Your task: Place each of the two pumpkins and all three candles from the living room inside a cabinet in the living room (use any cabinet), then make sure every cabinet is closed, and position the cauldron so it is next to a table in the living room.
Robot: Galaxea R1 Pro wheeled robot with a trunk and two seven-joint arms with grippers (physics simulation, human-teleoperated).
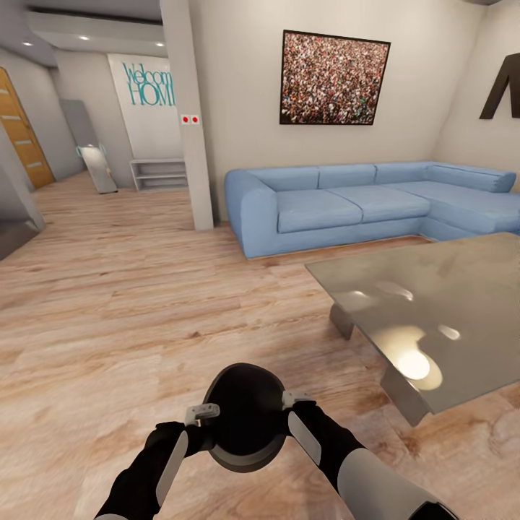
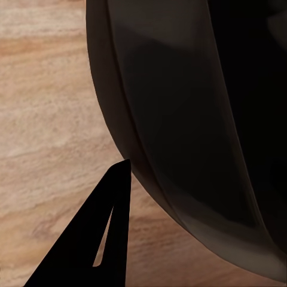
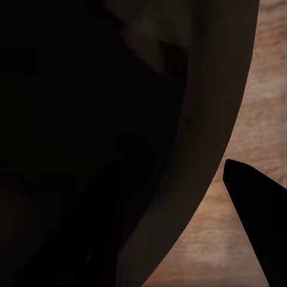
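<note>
**Cauldron carried between both arms, table just ahead**

Now the cauldron [image 1: 244, 419] hangs low in front of the robot, above the wooden floor [image 1: 108, 318], gripped from both sides. The left gripper [image 1: 201, 414] meets its rim on one side and the right gripper [image 1: 297, 399] on the other. Each seems to pinch the rim, though how the jaws stand is hard to read: each wrist view gives only one dark fingertip beside the pot's curved wall, so I cannot tell for certain that either claw is pressed onto the rim.

The table [image 1: 462, 289] stands ahead and to the right, its glass top catching ceiling lights. A blue sofa [image 1: 347, 206] sits beyond it against the wall. The cauldron is near the table's closest corner but not yet beside it. No pumpkins, candles or cabinet appear.

Risks from here, as I judge them:

- A two-arm hold depends on both arms moving together. If one leads, the pot could twist and slip from a rim grip.
- The pot is wide and heavy-looking for such small contact; a jolt from the base could shake it loose.
- Driving right toward the table brings the right arm close to the glass corner, and a clip there could knock the hold.
- Releasing too high would let the pot drop and roll away from the table, being round-bottomed.
</note>
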